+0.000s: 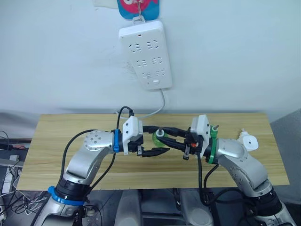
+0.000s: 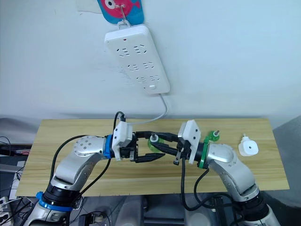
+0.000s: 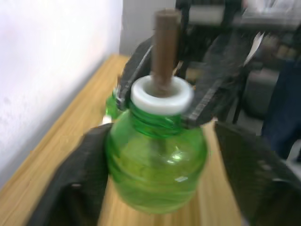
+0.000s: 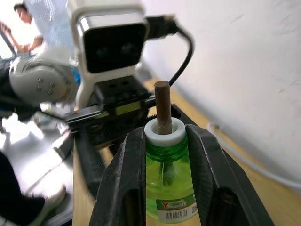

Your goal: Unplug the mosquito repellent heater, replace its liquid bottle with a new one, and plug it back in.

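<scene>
Right hand [image 4: 164, 155] clamps green bottle [image 4: 165, 181] at neck, wick upright. Left hand [image 3: 155, 169] open, fingers flanking bottle body, directly opposite. Heater [image 2: 248, 148] unplugged on table [image 2: 70, 136], well outboard of right hand, nearer right arm.

Two silver-grey arms with rounded metal shells, each dotted with small screw holes near the elbow. The left arm [image 1: 89, 155] carries a blue ring ahead of its wrist and a second blue ring at its base; the right arm [image 1: 235, 157] carries a green ring in the matching place. A white, box-shaped camera housing [image 1: 132, 128] sits just ahead of each coloured ring, its face black with two lenses. Black cables loop from the housings back along the shells. Each arm ends in two black, tapered fingers [image 1: 157, 151].
</scene>
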You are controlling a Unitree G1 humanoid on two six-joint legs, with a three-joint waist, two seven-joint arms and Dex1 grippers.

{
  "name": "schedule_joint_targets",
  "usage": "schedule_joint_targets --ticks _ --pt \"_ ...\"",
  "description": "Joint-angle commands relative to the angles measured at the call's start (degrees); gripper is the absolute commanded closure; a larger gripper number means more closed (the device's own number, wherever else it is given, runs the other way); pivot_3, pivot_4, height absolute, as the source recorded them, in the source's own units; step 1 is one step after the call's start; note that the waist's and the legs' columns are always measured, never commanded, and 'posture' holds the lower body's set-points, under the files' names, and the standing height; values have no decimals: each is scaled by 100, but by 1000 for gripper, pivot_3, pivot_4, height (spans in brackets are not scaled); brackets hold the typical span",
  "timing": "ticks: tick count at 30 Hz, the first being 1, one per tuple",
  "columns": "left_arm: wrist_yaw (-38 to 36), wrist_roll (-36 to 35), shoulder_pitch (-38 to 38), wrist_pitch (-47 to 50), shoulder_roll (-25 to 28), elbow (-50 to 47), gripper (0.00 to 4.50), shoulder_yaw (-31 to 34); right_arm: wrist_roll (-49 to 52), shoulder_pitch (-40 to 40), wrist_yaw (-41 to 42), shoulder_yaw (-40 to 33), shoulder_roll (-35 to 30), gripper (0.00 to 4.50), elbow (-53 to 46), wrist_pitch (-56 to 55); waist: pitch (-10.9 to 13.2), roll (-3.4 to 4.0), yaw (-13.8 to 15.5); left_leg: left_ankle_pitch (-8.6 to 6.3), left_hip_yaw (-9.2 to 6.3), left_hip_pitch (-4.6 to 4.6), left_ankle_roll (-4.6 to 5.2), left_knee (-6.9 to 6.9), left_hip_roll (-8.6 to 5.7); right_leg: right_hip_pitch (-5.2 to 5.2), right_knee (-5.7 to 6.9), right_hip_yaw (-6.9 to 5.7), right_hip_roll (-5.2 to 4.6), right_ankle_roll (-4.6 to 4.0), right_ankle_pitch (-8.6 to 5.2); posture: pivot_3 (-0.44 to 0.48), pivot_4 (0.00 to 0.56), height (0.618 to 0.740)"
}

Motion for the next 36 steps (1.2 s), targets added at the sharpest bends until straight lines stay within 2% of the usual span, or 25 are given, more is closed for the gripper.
schedule_joint_targets --ticks 1,3,6,9,11,13,19,36 --pt "501 -697 131 632 -115 -590 0 343 1092 -142 -1094 -968 245 3644 -395 933 0 0 -2 0 -1 0 0 0 1 0 0 0 0 0 0 -150 359 740" --pt "1019 -569 164 490 -413 -765 0 399 2245 -279 -2186 -1535 575 3644 -413 1528 -1 -2 -3 0 -2 0 0 0 1 1 0 0 -1 0 0 -153 357 740" --pt "1778 32 159 -114 -1011 -861 0 283 3947 -422 -3785 -2055 967 3644 -396 1854 -1 -2 -1 0 0 -6 0 2 -3 3 -2 -1 -8 0 0 -161 358 740" --pt "2158 759 132 -922 -1446 -799 0 -35 5079 -452 -4868 -2180 1124 3644 -422 1775 -1 -2 -10 0 0 -6 0 1 -3 2 -2 -2 -7 -1 1 -171 356 740" --pt "2517 1104 73 -1230 -1748 -626 0 -171 5504 -440 -5208 -2119 1075 3644 -481 1729 -1 -2 -17 -1 5 -6 1 -1 -3 2 -3 1 -6 0 1 -176 354 740" --pt "2703 1426 -26 -1576 -1943 -398 0 -316 5783 -422 -5453 -2034 1015 3644 -546 1662 -1 -2 -19 -1 7 -6 1 0 -4 1 -3 3 -5 0 1 -178 353 740" --pt "2980 1762 -304 -2040 -2295 140 0 -451 6243 -462 -5835 -1879 864 3644 -579 1421 -2 -2 -23 -1 8 -7 1 0 -5 -3 -1 4 -2 0 0 -178 350 740" --pt "3203 1704 -333 -2574 -2706 273 0 -481 6880 -714 -6390 -1590 599 3644 -588 830 -2 -2 -24 0 13 -10 1 -2 -4 -8 -3 6 -1 0 0 -183 347 740"
